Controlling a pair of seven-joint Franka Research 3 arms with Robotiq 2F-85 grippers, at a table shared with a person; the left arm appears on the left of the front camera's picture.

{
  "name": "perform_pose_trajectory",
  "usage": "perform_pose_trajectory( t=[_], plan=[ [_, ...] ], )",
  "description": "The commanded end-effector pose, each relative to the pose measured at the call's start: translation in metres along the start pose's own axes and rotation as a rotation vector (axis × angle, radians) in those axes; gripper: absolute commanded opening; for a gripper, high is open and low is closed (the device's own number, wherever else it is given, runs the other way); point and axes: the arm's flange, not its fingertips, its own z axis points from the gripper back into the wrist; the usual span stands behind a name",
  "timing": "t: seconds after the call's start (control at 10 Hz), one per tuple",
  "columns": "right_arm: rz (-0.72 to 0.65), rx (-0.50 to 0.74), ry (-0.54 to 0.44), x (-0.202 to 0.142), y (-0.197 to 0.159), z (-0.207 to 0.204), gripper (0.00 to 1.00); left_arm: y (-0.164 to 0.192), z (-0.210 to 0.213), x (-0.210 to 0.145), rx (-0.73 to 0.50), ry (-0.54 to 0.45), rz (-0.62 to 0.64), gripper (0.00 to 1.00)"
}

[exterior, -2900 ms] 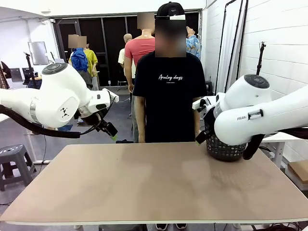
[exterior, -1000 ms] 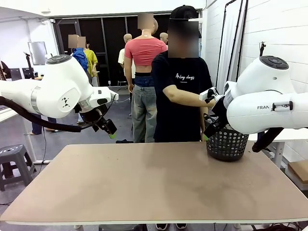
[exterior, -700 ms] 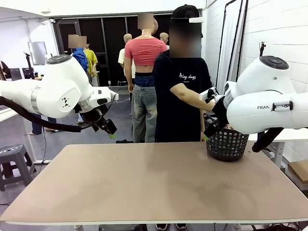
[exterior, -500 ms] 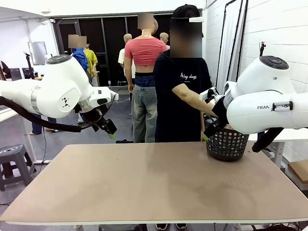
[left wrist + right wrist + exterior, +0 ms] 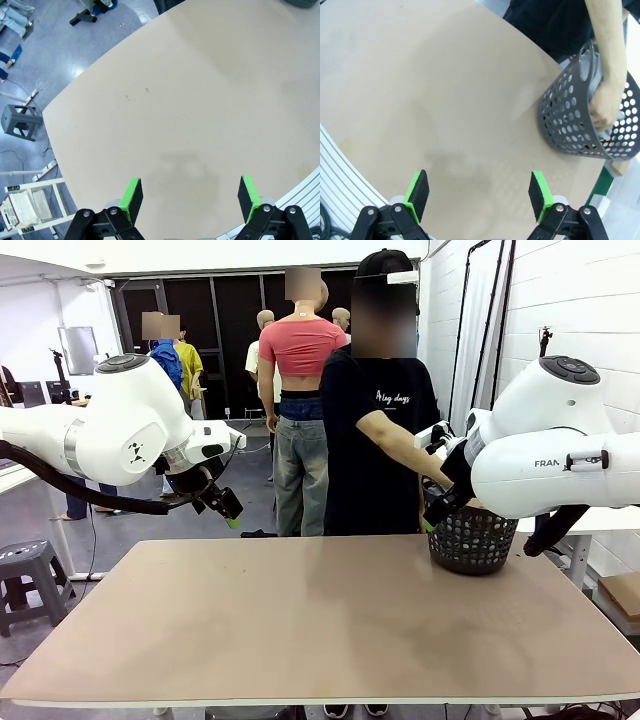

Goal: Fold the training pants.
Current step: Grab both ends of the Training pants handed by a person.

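Observation:
A person at the far side reaches a hand [image 5: 603, 102] into a dark grey perforated basket [image 5: 472, 540] [image 5: 570, 125] at the table's far right corner. Pale grey cloth [image 5: 593, 65] shows inside the basket around the hand; it looks like the training pants, mostly hidden by the basket wall. My left gripper [image 5: 228, 512] [image 5: 190, 197] hangs open above the table's far left, with nothing between its green pads. My right gripper [image 5: 432, 520] [image 5: 480, 192] is open too, hovering just left of the basket and holding nothing.
The tan table [image 5: 300, 620] is bare apart from the basket. The person's forearm [image 5: 400, 445] crosses behind my right arm's wrist. A grey stool [image 5: 28, 575] stands off the table's left side.
The person has turned to the basket and pushed the hand lower into it over the last second. The left arm has barely moved, while the right has risen a little and shifted sideways, both with their grippers open.

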Motion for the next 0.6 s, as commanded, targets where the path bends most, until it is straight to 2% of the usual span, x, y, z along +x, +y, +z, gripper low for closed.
perform_pose_trajectory(
  t=[0.0, 0.5],
  plan=[
    [0.000, -0.002, -0.009, 0.0013, 0.0005, -0.0002, 1.00, 0.0003, 0.0008, -0.0006, -0.001, -0.009, -0.006, 1.00],
    [0.000, -0.002, -0.009, 0.0013, 0.0005, -0.0002, 1.00, 0.0003, 0.0008, -0.0006, -0.001, -0.009, -0.006, 1.00]
  ],
)
